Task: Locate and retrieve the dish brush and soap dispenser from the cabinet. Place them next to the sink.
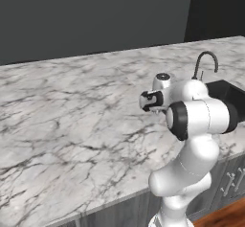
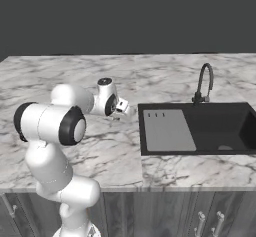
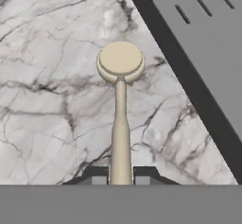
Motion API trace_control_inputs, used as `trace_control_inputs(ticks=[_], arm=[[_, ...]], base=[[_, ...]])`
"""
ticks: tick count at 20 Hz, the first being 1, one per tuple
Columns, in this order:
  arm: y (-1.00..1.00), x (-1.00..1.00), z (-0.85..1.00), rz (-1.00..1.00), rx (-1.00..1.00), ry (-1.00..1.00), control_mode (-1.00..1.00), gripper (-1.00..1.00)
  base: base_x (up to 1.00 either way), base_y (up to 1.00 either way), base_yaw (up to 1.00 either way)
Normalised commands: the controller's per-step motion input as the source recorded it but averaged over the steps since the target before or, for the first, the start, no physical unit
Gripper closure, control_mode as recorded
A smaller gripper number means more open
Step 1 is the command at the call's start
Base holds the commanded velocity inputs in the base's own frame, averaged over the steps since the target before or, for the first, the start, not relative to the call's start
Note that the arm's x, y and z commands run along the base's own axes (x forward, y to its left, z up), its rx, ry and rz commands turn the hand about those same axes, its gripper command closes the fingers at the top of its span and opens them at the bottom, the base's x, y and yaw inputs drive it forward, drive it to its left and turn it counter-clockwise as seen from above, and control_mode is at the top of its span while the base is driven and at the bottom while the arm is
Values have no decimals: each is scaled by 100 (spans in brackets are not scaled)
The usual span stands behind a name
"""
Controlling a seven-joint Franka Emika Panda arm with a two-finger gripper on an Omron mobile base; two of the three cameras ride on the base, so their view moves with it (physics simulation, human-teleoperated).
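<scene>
The dish brush [image 3: 120, 60], tan with a round pale head and a thin wooden handle, sticks out straight ahead of my gripper [image 3: 120, 176], which is shut on the handle's end. Its head hangs over white marble, just left of the sink's grey draining section [image 3: 212, 43]. From the base, my gripper [image 2: 122, 108] hovers low over the counter beside the left rim of the black sink [image 2: 141, 131]; the curved faucet [image 2: 205, 83] stands behind the basin. In the left base view my gripper [image 1: 146, 101] is left of the elbow, with the sink [image 1: 229, 94] behind the arm. The soap dispenser and the cabinet are out of view.
White marble counter [image 1: 72, 125] stretches wide to the left of the sink. A dark wall [image 2: 125, 16] backs it. Grey drawers with small handles [image 2: 200, 221] run below the counter's front edge.
</scene>
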Motion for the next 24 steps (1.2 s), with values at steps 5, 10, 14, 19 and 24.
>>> trace_control_inputs(ticks=[5,10,14,19,24], arm=[[-2,8,-58,0,0,-9,-100,100],[-1,27,-56,0,0,0,-100,100],[0,19,-14,0,0,-1,-100,100],[0,2,0,0,0,0,-100,-100],[-1,-1,19,-1,-3,4,-100,-100]], base=[[0,0,0],[0,0,0],[0,0,0],[0,0,0],[0,0,0]])
